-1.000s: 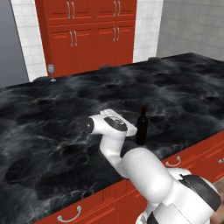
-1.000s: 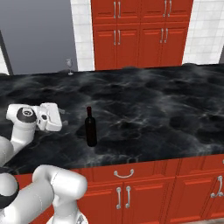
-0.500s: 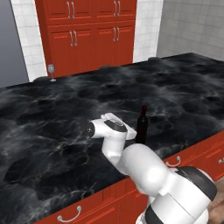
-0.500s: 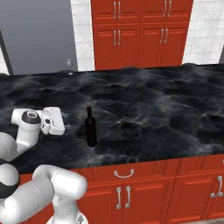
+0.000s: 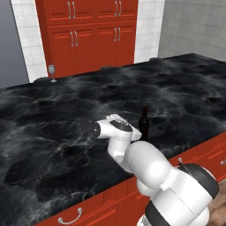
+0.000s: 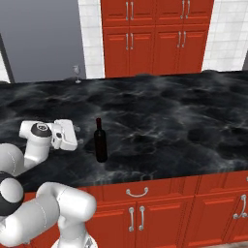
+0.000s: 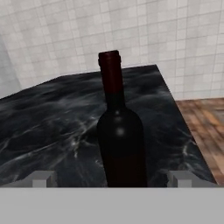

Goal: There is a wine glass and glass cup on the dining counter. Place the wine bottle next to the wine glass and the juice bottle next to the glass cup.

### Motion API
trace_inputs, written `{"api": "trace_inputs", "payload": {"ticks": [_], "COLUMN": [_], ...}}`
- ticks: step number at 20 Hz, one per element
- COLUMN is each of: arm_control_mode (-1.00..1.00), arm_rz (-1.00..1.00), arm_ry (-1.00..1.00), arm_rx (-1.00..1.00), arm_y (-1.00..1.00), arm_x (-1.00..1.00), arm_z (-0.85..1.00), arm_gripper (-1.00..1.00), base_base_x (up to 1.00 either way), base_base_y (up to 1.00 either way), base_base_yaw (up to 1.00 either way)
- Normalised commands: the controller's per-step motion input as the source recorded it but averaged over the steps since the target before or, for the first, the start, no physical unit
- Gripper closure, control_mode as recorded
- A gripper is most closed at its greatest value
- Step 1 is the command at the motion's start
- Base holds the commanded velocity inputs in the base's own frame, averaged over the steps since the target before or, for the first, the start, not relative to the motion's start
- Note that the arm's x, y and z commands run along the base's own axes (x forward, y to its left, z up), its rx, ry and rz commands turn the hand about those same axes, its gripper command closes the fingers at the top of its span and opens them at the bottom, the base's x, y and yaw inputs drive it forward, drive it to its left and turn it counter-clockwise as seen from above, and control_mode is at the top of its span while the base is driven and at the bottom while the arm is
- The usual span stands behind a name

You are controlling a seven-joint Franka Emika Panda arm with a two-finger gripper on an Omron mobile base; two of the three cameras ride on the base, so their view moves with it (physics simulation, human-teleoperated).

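Jaws of the white two-finger gripper (image 7: 111, 178) stand wide apart, level with the slim, nearly black wine bottle (image 7: 120, 135) with its dark red top, gripping nothing. That bottle stands upright near the front edge of the glossy black, white-veined dining counter (image 6: 184, 116); a small clear stemmed wine glass (image 5: 52, 72) stands at the far edge.

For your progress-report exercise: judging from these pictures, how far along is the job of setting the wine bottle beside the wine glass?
Done: nothing placed; the wine bottle stands near the front edge of the dining counter, far from the wine glass at the back edge. In hand: the gripper is open, with the bottle's body just ahead of its fingertips, not yet gripping. Left: grasp it, carry it to the glass, then the juice bottle step.
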Motion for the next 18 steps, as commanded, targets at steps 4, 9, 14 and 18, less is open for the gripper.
{"api": "trace_inputs", "payload": {"ticks": [4, 9, 14, 18], "arm_control_mode": [-1.0, -1.0, -1.0, -1.0], "arm_rz": [0.0, 0.0, 0.0, 0.0], "arm_ry": [0.09, 0.09, 0.02, 0.0], "arm_rx": [0.01, 0.0, 0.0, 0.0], "arm_y": [-0.18, -0.2, -0.15, -0.07], "arm_x": [-0.04, -0.01, 0.0, 0.12], "arm_z": [0.0, -0.03, -0.1, -0.21], "arm_gripper": [-1.0, -1.0, -1.0, -1.0], "base_base_x": [0.0, 0.0, 0.0, 0.0], "base_base_y": [0.0, 0.0, 0.0, 0.0], "base_base_yaw": [0.0, 0.0, 0.0, 0.0]}}
